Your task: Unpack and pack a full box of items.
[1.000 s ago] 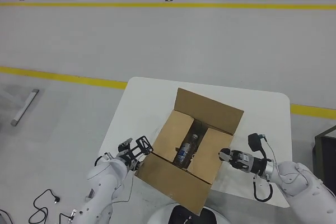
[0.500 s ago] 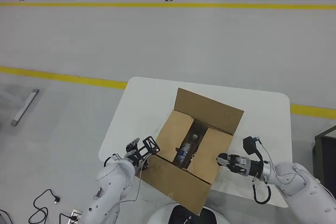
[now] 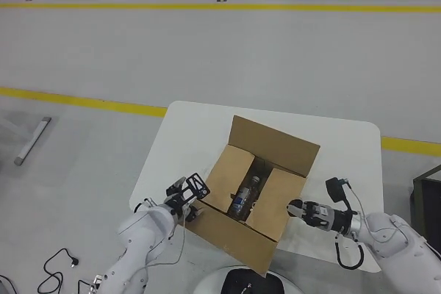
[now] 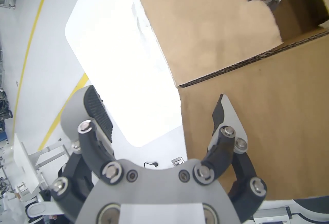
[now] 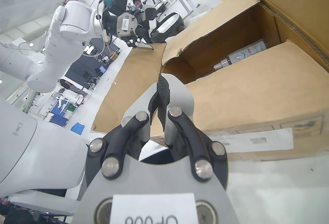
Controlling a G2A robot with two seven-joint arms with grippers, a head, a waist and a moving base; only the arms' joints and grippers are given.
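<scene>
From above, a brown cardboard box [image 3: 253,187] sits on the white table [image 3: 198,125] with its flaps open and a clear bottle [image 3: 242,197] lying inside. The left gripper [image 3: 193,189] and right gripper [image 3: 292,208] flank it.

Left wrist: fingers [image 4: 97,112] spread wide, holding nothing, at the box's corner.

Right wrist: pads [image 5: 160,91] pressed together (nothing between them), just beside a flap.
</scene>
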